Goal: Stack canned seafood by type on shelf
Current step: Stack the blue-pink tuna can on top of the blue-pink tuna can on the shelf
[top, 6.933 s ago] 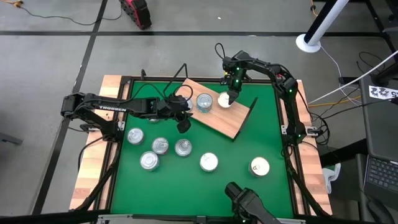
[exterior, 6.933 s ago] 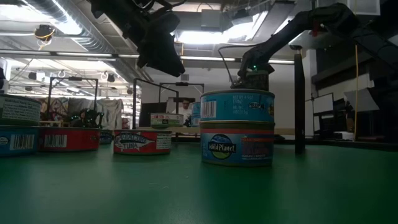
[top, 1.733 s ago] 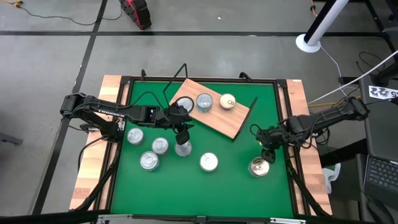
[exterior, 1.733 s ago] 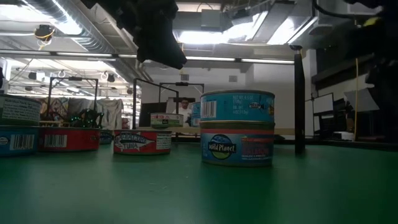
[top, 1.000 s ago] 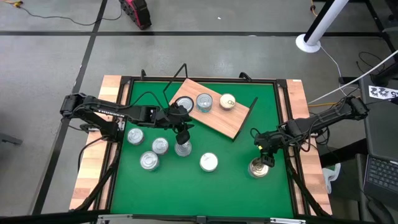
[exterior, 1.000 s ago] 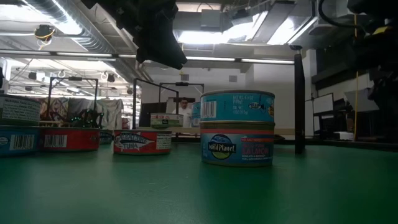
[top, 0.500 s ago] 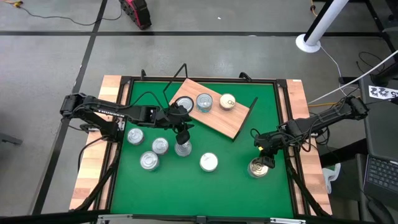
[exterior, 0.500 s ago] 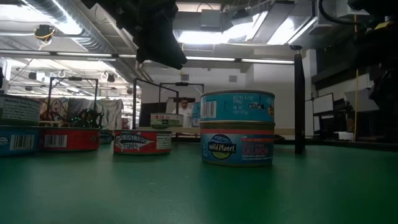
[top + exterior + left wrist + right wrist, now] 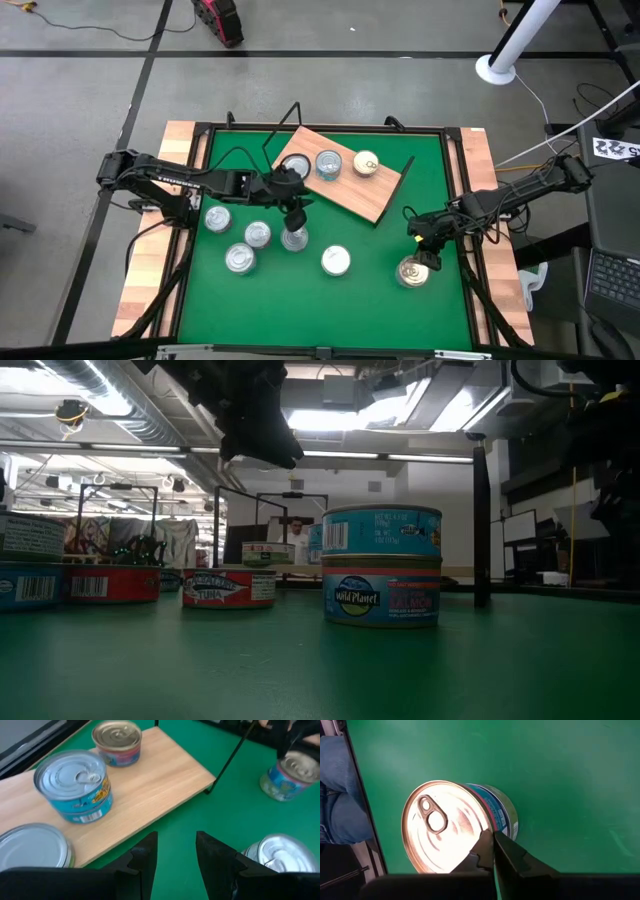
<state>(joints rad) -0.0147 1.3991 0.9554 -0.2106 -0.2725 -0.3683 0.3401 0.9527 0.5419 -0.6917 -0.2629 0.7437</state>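
The shelf (image 9: 350, 185), a light wooden board on black wire supports, lies at the far middle. It bears four tins: a silver-lidded one (image 9: 31, 847), a stack of two teal ones (image 9: 75, 782) and a gold-topped one (image 9: 117, 739). Several more tins stand on the green table. My left gripper (image 9: 174, 857) is open with nothing between its fingers, hovering over a table tin (image 9: 293, 239). My right gripper (image 9: 493, 844) is shut, its tips over the rim of the tin (image 9: 447, 825) at the near right. In the low view a teal tin (image 9: 381, 530) rests on a Wild Planet tin (image 9: 381, 596). My right gripper's shut fingertips (image 9: 486, 845) come slanting down from above and stand at the lid's rim (image 9: 481, 822), on the side next to the label. The tin stands upright on another tin. Whether the tips touch the lid, I cannot tell.
Loose tins stand at the near left (image 9: 217, 218), (image 9: 258, 234), (image 9: 240, 258) and near the middle (image 9: 335, 260). A black frame and wooden side strips (image 9: 150, 270) bound the green table. A person's jeans-clad leg (image 9: 340, 790) shows beyond the table's edge.
My right gripper has shut over the tin at the near right, and the arm has moved there from the shelf. My left arm has moved a little.
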